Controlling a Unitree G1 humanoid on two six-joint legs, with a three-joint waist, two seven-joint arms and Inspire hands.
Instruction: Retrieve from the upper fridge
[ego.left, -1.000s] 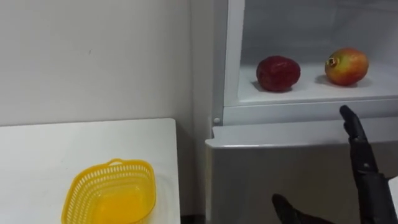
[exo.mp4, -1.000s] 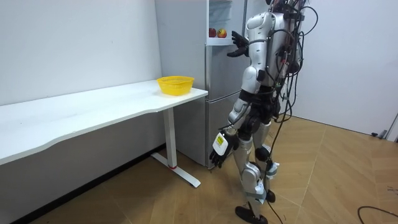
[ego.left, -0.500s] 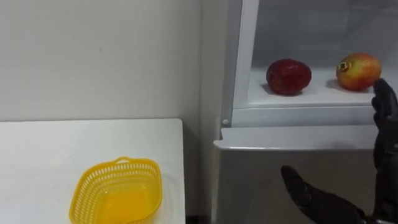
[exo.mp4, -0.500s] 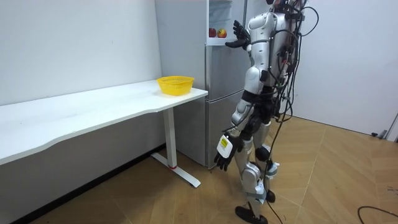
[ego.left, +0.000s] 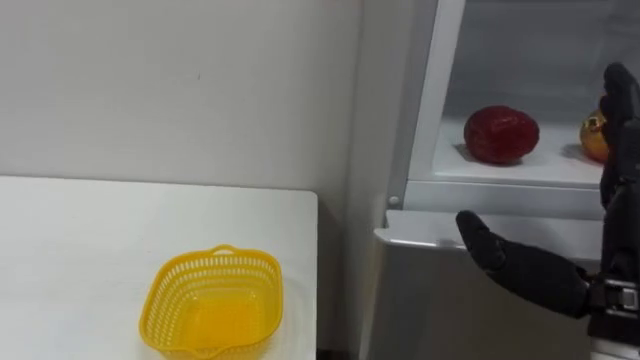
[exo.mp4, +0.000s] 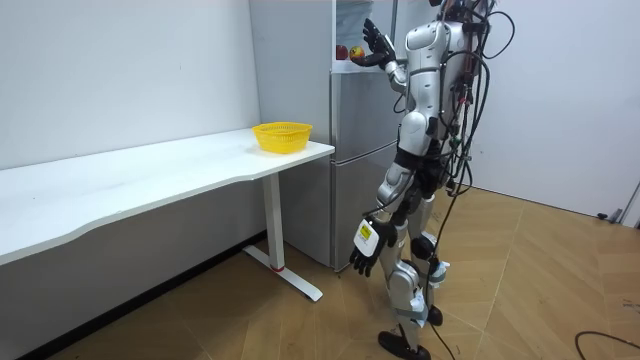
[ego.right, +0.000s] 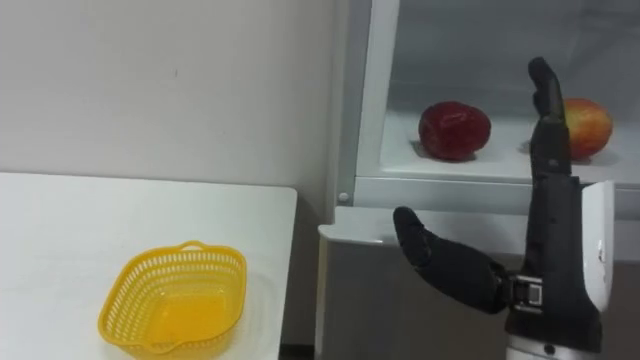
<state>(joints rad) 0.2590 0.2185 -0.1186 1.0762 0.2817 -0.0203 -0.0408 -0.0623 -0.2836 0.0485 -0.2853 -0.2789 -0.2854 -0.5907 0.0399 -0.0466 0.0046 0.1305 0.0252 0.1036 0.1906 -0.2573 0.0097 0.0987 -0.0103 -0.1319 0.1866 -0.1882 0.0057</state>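
Observation:
In the open upper fridge compartment, a dark red fruit (ego.right: 455, 130) lies on the white shelf (ego.right: 450, 168). A red-and-yellow fruit (ego.right: 592, 128) lies to its right. My right hand (ego.right: 546, 245) is raised open in front of the shelf. Its fingers (ego.right: 545, 100) point straight up between the two fruits, partly covering the red-and-yellow one, and its thumb is spread to the left. It holds nothing. In the room view I stand facing the fridge (exo.mp4: 350, 150) with the right hand (exo.mp4: 372, 42) up at the compartment. My left hand (exo.mp4: 364, 252) hangs relaxed by my thigh.
A yellow mesh basket (ego.left: 213, 303) sits empty near the right end of the white table (ego.left: 70, 250), just left of the fridge. The closed lower fridge door (ego.right: 420, 320) is below the shelf. A white wall stands behind the table.
My right hand has risen from below the shelf's front edge to the height of the fruits. The eye view has shifted, so the fridge and basket sit further right.

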